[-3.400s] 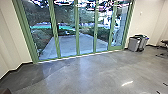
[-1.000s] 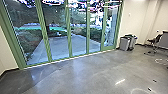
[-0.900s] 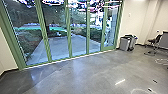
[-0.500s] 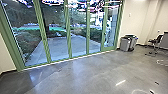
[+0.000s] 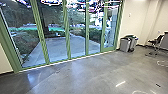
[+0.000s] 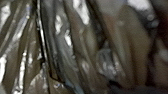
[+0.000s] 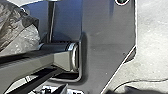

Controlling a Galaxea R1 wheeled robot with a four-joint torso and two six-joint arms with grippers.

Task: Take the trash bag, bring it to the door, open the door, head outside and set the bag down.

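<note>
Left wrist view is showing the trash bag close up, so the robot is likely carrying it, needing gentle driving toward the glass door, but whether either tool is gripping I cannot tell.

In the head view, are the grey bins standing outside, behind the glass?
No, the grey bins stand inside on the shiny floor, by the pale wall right of the green-framed glass panels.

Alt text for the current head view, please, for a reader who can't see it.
Tall glass panels in green frames look out on a paved path edged with greenery. Inside, a shiny gray floor runs up to them; gray bins stand by the pale wall to their right, with a chair farther right.
</note>
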